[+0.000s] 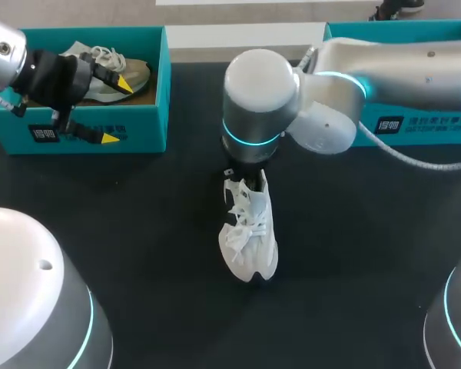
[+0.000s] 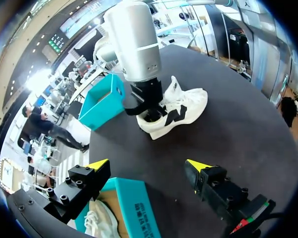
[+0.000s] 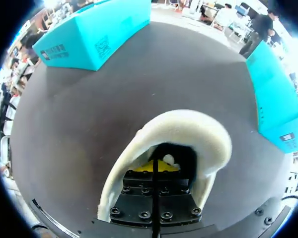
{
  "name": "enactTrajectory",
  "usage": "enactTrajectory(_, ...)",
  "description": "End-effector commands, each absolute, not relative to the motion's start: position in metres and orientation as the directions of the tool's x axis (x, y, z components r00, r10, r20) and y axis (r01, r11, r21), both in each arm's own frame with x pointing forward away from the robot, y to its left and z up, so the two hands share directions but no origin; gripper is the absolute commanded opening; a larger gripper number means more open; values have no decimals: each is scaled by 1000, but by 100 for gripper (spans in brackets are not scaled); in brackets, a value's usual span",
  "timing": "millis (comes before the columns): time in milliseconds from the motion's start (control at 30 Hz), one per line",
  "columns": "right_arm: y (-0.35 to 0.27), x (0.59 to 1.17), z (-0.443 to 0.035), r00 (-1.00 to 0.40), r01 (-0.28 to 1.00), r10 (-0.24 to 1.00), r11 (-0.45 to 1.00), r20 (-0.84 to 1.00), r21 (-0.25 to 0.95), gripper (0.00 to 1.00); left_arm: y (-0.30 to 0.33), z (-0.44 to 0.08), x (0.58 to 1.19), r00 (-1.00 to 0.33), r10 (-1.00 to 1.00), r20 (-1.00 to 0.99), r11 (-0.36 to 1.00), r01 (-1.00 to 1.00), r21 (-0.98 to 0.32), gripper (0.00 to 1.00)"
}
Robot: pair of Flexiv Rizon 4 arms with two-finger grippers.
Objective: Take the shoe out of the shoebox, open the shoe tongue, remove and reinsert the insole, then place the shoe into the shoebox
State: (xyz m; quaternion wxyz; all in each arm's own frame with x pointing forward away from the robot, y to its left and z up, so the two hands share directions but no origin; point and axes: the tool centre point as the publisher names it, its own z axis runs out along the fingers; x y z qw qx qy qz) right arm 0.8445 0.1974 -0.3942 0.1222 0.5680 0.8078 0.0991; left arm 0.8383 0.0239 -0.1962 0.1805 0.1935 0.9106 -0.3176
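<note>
Right gripper (image 3: pixel 156 167) is sunk in the white shoe (image 3: pixel 188 134). Its yellow tips are pressed together and mostly behind its own black blocks. Possibly pinching something inside, can't tell. Shoe toe is hidden there. From the head view the right arm (image 1: pixel 253 100) covers the shoe's heel opening and most of the right shoebox (image 1: pixel 422 127). Left gripper (image 1: pixel 115 111) hides part of the second shoe (image 1: pixel 134 73) in the left shoebox (image 1: pixel 138 123).

Bright, even overhead light; soft glare on the glossy silver arm joint (image 1: pixel 260 84); the matte black table (image 1: pixel 138 231) shows hardly any shadows.
</note>
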Motion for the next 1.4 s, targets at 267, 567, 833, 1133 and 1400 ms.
enactTrajectory(267, 192, 845, -380, -283, 886, 909, 370, -305, 280, 0, 24, -196, 838, -860, 239, -450, 725, 467, -506, 100)
enactTrajectory(567, 185, 844, -379, -269, 895, 891, 371, -367, 247, 0, 24, -196, 838, -860, 239, -450, 725, 467, -506, 100)
enactTrajectory(833, 184, 842, -365, -244, 910, 896, 344, -372, 231, 0, 24, -196, 838, -860, 239, -450, 725, 467, -506, 100)
enactTrajectory(1133, 176, 841, -362, -221, 920, 891, 325, -396, 220, 0, 24, -196, 838, -860, 239, -450, 725, 467, -506, 100)
enactTrajectory(1400, 171, 840, -375, -231, 925, 878, 332, -420, 185, 0, 24, -196, 838, -860, 239, -450, 725, 467, -506, 100)
